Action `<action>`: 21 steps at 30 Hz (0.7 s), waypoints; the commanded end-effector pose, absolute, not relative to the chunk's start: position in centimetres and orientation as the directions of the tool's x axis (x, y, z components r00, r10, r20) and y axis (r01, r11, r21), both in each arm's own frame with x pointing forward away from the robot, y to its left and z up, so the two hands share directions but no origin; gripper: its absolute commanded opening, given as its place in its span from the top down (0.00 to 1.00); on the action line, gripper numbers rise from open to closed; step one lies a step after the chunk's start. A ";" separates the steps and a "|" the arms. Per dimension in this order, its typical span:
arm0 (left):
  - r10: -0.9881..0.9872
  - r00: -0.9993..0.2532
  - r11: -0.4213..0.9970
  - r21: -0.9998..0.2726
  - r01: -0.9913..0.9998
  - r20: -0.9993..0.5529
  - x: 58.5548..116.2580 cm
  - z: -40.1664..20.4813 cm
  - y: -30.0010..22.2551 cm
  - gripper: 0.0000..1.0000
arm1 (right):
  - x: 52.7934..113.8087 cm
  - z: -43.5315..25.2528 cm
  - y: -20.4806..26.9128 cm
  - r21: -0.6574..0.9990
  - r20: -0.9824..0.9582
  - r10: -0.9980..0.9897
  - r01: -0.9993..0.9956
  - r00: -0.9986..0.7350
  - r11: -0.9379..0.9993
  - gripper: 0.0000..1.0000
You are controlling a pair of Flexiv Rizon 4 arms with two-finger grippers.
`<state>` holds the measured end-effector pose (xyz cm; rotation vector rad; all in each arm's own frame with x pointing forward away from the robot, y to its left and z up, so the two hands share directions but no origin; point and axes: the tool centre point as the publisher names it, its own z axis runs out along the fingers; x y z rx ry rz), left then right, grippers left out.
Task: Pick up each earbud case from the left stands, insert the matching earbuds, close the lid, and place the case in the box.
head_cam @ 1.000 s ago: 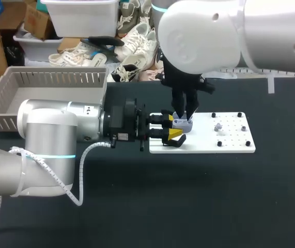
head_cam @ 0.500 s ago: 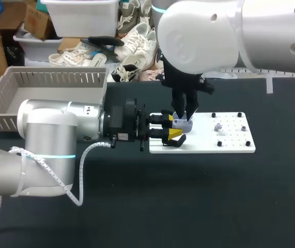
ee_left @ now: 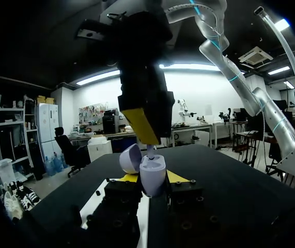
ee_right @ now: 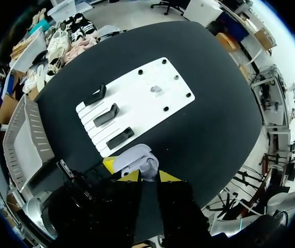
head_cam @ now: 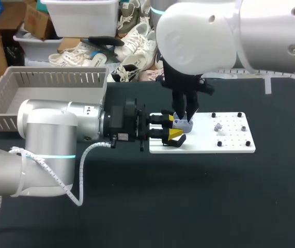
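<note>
My left gripper (head_cam: 173, 128) is shut on a lavender earbud case (head_cam: 182, 124) and holds it over the left end of the white board (head_cam: 230, 142). The case (ee_left: 152, 170) stands upright between the yellow tips, its lid (ee_left: 130, 157) tipped open. My right gripper (head_cam: 185, 114) points straight down onto the open case, shut on a small white earbud (ee_left: 151, 151) at the case's mouth. In the right wrist view the case (ee_right: 136, 157) lies just ahead of my right gripper (ee_right: 148, 176). Another pale earbud (head_cam: 218, 127) rests on the board's right half.
Three black stands (ee_right: 106, 114) line the board's left part, with black pegs at the corners of its right half. A grey slatted basket (head_cam: 13, 98) sits at the table's far left. Dark tabletop (head_cam: 204, 201) spreads in front of the board.
</note>
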<state>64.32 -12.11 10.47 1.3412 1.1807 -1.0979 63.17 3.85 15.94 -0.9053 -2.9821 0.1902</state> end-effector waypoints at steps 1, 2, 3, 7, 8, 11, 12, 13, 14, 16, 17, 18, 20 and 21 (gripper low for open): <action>0.086 0.113 -0.025 0.111 0.994 -0.990 64.4 10.4 -12.1 1.00 | 63.2 15.8 3.9 -0.131 -0.017 0.556 0.553 -0.831 0.823 1.00; 0.086 0.113 -0.025 0.111 0.994 -0.990 64.4 10.4 -12.1 1.00 | 63.2 15.7 3.9 -0.132 -0.017 0.556 0.553 -0.831 0.823 1.00; 0.086 0.113 -0.025 0.111 0.994 -0.990 64.4 10.4 -12.1 1.00 | 63.2 15.7 3.9 -0.132 -0.016 0.556 0.553 -0.831 0.823 1.00; 0.086 0.113 -0.025 0.111 0.994 -0.990 64.4 10.4 -12.1 1.00 | 63.2 15.5 3.9 -0.136 -0.017 0.553 0.550 -0.833 0.824 1.00; 0.086 0.113 -0.025 0.111 0.994 -0.990 64.4 10.4 -12.1 1.00 | 63.2 15.5 3.9 -0.137 -0.017 0.553 0.550 -0.833 0.824 1.00; 0.086 0.113 -0.025 0.111 0.994 -0.990 64.4 10.4 -12.1 1.00 | 63.2 15.3 3.9 -0.138 -0.018 0.552 0.549 -0.834 0.825 1.00; 0.086 0.113 -0.025 0.111 0.994 -0.990 64.4 10.4 -12.1 1.00 | 63.2 15.3 3.9 -0.140 -0.017 0.552 0.548 -0.834 0.825 1.00; 0.086 0.113 -0.025 0.111 0.994 -0.990 64.4 10.4 -12.1 1.00 | 63.2 15.2 3.9 -0.141 -0.017 0.551 0.548 -0.834 0.825 1.00; 0.086 0.113 -0.025 0.111 0.994 -0.990 64.4 10.4 -12.1 1.00 | 63.2 15.2 3.9 -0.140 -0.013 0.550 0.546 -0.835 0.826 1.00; 0.086 0.113 -0.025 0.111 0.994 -0.990 64.4 10.4 -12.1 1.00 | 63.2 15.1 3.9 -0.141 -0.011 0.549 0.545 -0.836 0.827 1.00; 0.086 0.113 -0.025 0.111 0.994 -0.990 64.4 10.4 -12.1 1.00 | 63.2 15.1 3.9 -0.142 -0.011 0.549 0.545 -0.836 0.827 1.00; 0.086 0.113 -0.025 0.111 0.994 -0.990 64.4 10.4 -12.1 1.00 | 63.2 15.0 3.8 -0.142 -0.011 0.549 0.545 -0.836 0.826 0.95; 0.086 0.113 -0.025 0.111 0.994 -0.990 64.4 10.4 -12.1 1.00 | 63.2 15.0 3.8 -0.144 -0.010 0.550 0.546 -0.835 0.826 0.87; 0.086 0.113 -0.025 0.111 0.994 -0.990 64.4 10.4 -12.1 1.00 | 63.2 15.0 3.8 -0.144 -0.010 0.550 0.546 -0.835 0.825 0.87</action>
